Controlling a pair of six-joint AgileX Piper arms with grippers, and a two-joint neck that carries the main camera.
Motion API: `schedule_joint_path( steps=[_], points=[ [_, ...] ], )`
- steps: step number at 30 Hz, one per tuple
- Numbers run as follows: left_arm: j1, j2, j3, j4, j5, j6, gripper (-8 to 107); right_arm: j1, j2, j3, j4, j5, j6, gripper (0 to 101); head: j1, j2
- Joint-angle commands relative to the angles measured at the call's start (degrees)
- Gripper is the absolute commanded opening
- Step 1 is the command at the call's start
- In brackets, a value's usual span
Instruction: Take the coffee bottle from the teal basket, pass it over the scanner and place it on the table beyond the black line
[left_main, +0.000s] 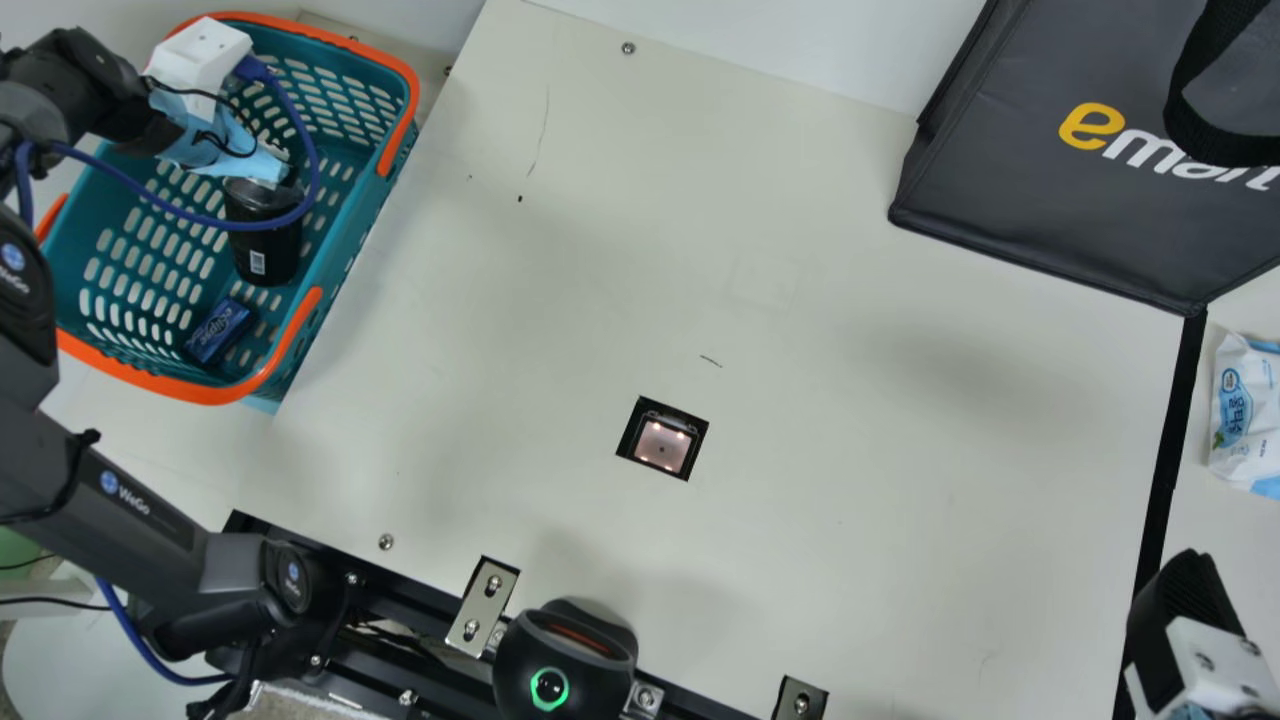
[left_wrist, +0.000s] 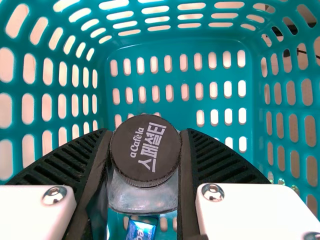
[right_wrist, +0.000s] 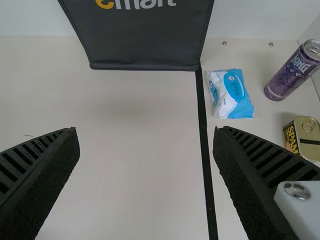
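The left claw (left_wrist: 145, 156) pinches the coffee bottle (left_wrist: 144, 149) inside the teal basket (left_main: 207, 393), by the tabletop's (left_main: 800, 250) left edge. Grasping seems underway; next, lift it clear, toward the scanner (left_main: 662, 442). A blue cable (left_main: 180, 208) partly hides the bottle. The right claw (right_wrist: 145, 129), cut off in the main view, is spread.

Upper left in the frame, my left gripper (left_main: 255, 172) is at the top of the coffee bottle (left_main: 282, 256) in the teal basket (left_main: 345, 215), near a small blue box (left_main: 220, 330). The scanner (left_main: 661, 443) glows just below centre. My right gripper (left_main: 1187, 595) sits lower right, by the black line (left_main: 1165, 450); a dark bag (left_main: 1000, 150) fills the upper right, above a wipes pack (left_main: 1238, 400).
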Motion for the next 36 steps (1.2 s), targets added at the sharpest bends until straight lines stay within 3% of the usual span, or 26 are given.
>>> schedule_joint_path(
  steps=[1,18,36],
  points=[
    [0.4,-0.5,0.5,-0.2,0.1,0.1,-8,0.0,0.0,0.0,0.0,0.0,0.0,95,-1.7,0.2],
    [3.1,-4.9,4.2,-2.4,2.2,-1.0,-8,0.0,0.0,0.0,0.0,0.0,0.0,95,-1.7,0.2],
    [3.9,-7.2,3.2,-3.9,5.2,-3.3,-8,0.0,0.0,0.0,0.0,0.0,0.0,95,-1.7,0.2]
  ],
)
